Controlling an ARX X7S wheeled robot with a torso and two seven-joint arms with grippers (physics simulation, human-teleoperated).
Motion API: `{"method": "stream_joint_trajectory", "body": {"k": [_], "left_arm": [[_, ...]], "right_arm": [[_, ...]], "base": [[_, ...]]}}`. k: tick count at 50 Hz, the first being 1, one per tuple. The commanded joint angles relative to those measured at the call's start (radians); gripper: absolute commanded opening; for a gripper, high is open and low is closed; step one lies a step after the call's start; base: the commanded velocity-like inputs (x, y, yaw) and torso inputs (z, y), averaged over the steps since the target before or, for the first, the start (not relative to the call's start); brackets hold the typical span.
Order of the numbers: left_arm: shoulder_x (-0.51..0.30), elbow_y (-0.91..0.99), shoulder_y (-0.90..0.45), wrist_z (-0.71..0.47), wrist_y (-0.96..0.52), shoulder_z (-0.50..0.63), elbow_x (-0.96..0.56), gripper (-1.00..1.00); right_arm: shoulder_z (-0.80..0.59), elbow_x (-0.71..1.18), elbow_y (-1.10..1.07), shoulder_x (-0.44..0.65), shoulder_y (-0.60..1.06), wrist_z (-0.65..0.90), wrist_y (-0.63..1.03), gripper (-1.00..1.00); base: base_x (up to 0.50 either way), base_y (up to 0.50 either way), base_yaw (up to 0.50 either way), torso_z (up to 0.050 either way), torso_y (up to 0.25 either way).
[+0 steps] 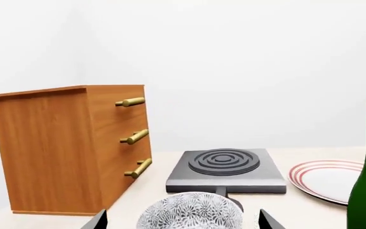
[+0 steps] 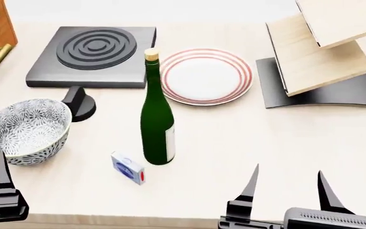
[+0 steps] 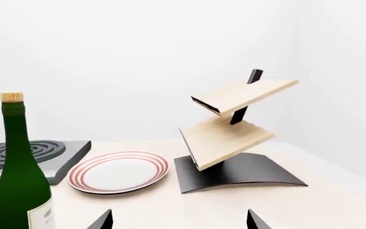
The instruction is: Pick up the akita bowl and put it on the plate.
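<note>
The akita bowl [image 2: 25,130], white with a dense grey-black floral pattern, stands upright at the table's near left, in front of the stove knob. My left gripper [image 1: 183,220] is open, and the bowl [image 1: 189,212] sits just ahead between the lines of its two fingers, untouched. In the head view only one left finger [image 2: 4,179] shows, at the bowl's near side. The red-ringed white plate [image 2: 207,76] lies further back at centre, bare, also in the wrist views as the plate [image 1: 329,179] [image 3: 119,171]. My right gripper [image 2: 289,171] [image 3: 179,214] hangs open and holds nothing at the near right.
A tall green bottle [image 2: 156,119] stands between bowl and plate, with a small blue and white box [image 2: 128,168] at its foot. A dark stove burner [image 2: 94,55] with its knob [image 2: 78,102] is behind the bowl. A wooden drawer cabinet [image 1: 62,148] stands far left, a tilted wooden rack [image 2: 323,57] far right.
</note>
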Motion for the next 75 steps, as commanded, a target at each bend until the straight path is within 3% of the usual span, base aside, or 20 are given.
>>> {"method": "stream_joint_trajectory", "body": {"k": [1,24,49,75], "left_arm": [[-0.004,-0.002,-0.001,-0.004,0.002,0.006,-0.004,1.0],[-0.009,-0.012,0.003,-0.011,0.019,0.013,-0.016,1.0],[-0.014,-0.033,0.0,-0.015,0.032,0.038,-0.018,1.0],[-0.028,-0.022,-0.002,-0.025,0.028,0.052,-0.021,1.0]], "right_arm": [[-0.009,0.002,-0.003,0.006,-0.002,0.007,-0.001,1.0],[-0.075,-0.076,-0.025,0.022,-0.017,0.033,-0.067,1.0],[-0.099,-0.057,-0.015,0.031,-0.013,0.032,-0.064,1.0],[-0.122,-0.046,-0.03,0.039,-0.013,0.045,-0.071,1.0]], "base": [[0.0,-0.12,0.0,0.0,0.0],[0.0,-0.06,0.0,0.0,0.0],[0.31,0.0,0.0,0.0,0.0],[0.05,0.0,0.0,0.0,0.0]]}}
